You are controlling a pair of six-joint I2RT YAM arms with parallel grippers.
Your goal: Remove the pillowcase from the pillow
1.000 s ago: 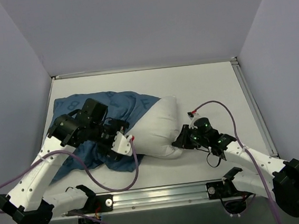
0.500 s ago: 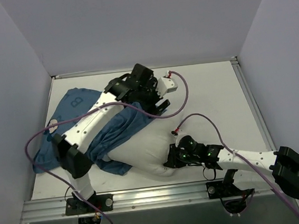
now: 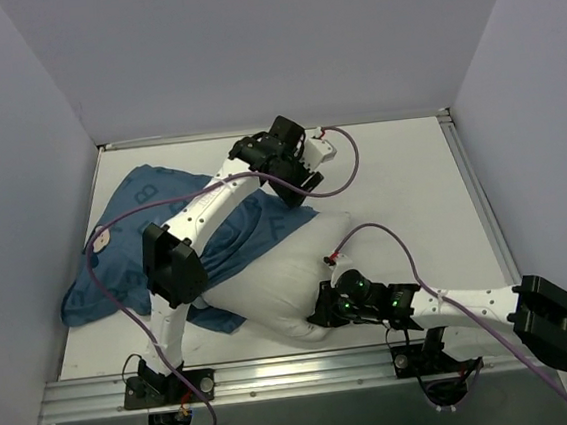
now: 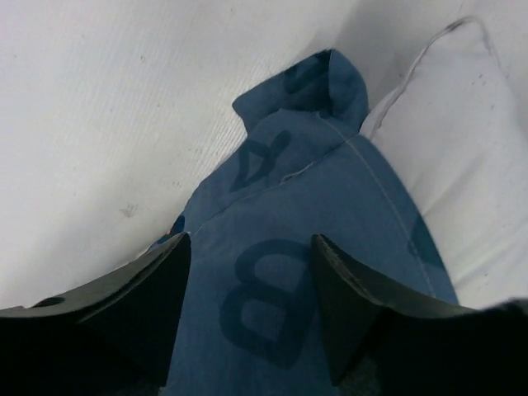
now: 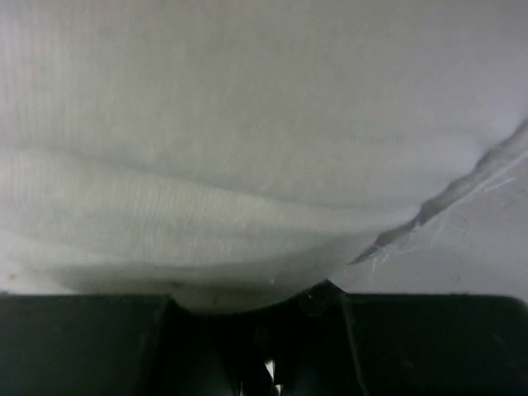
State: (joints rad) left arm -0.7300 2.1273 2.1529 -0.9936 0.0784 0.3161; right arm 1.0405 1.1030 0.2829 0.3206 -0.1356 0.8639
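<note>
Swing of left gripper point(image 3: 299, 183) across table point(image 3: 389, 162) within the last second: away from the near fold of pillowcase point(image 3: 127, 253), now poised over its far hem just beside pillow point(image 3: 279, 273), fingers point(image 4: 140, 305) apart, nothing held. Meanwhile dragged toward the near edge, with more white bared, by right gripper point(image 3: 325, 309), pinched tight on pillow's near corner. Left end still sheathed in blue; judged roughly half stripped, needing a fresh pinch at the far hem. Readable on the fabric: large dark "B" and "A"; no brand or label seen.
</note>
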